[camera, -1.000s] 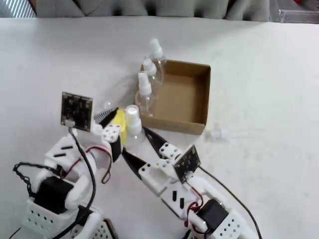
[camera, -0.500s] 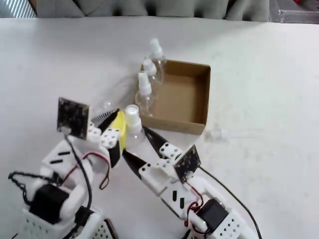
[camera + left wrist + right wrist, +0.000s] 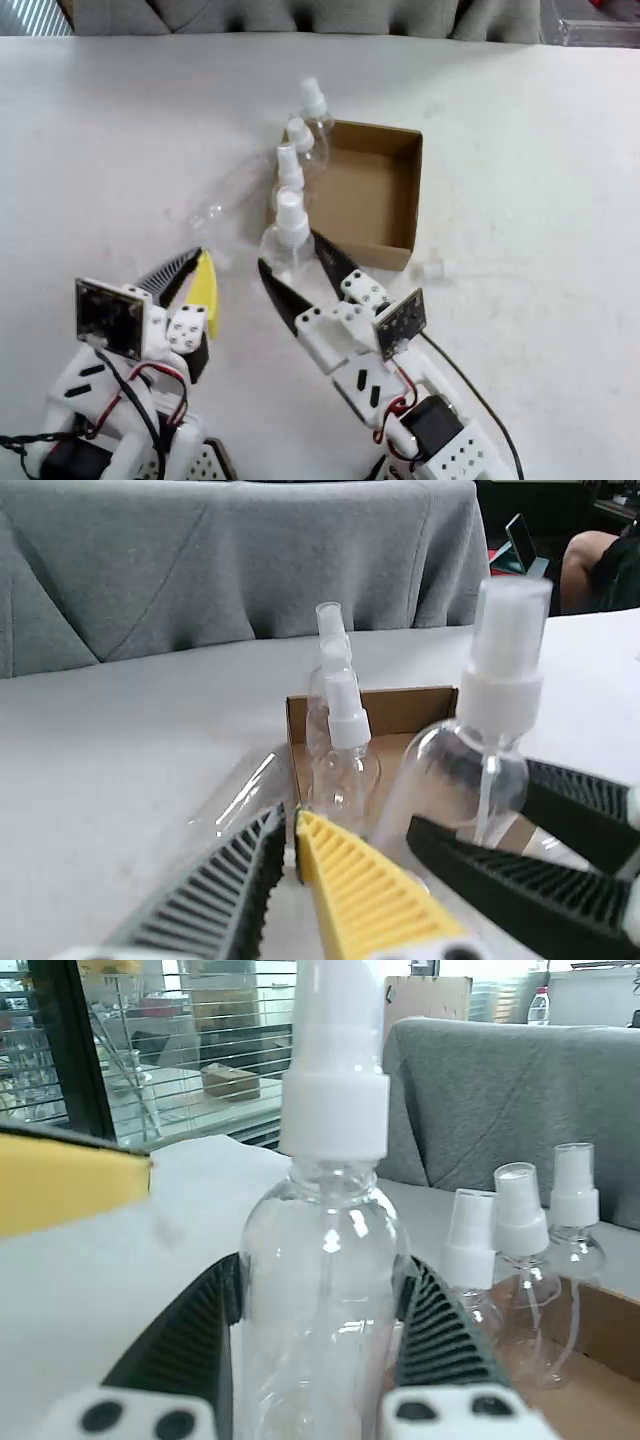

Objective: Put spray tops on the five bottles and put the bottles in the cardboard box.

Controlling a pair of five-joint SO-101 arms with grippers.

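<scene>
My right gripper (image 3: 289, 252) is shut on a clear bottle (image 3: 288, 238) with a white spray top (image 3: 333, 1080), held upright at the near-left corner of the cardboard box (image 3: 395, 150). The bottle (image 3: 320, 1260) sits between the black fingers (image 3: 195, 1335). Three capped bottles (image 3: 298, 135) stand in a row along the box's left wall. A clear bottle without a top (image 3: 215, 205) lies on the table to their left. My left gripper (image 3: 197, 262), with one grey and one yellow finger, is shut on nothing, to the near left of the held bottle.
A small white piece (image 3: 435, 268) lies on the table just right of the box's near corner. The box (image 3: 400, 705) is open on top with three capped bottles inside. Both arm bases crowd the near edge. A grey cloth-covered seat (image 3: 240, 560) stands beyond the table.
The left gripper let go at the bottle's top and drew back to the near left. The right gripper carried the capped bottle a little farther, up to the box's corner.
</scene>
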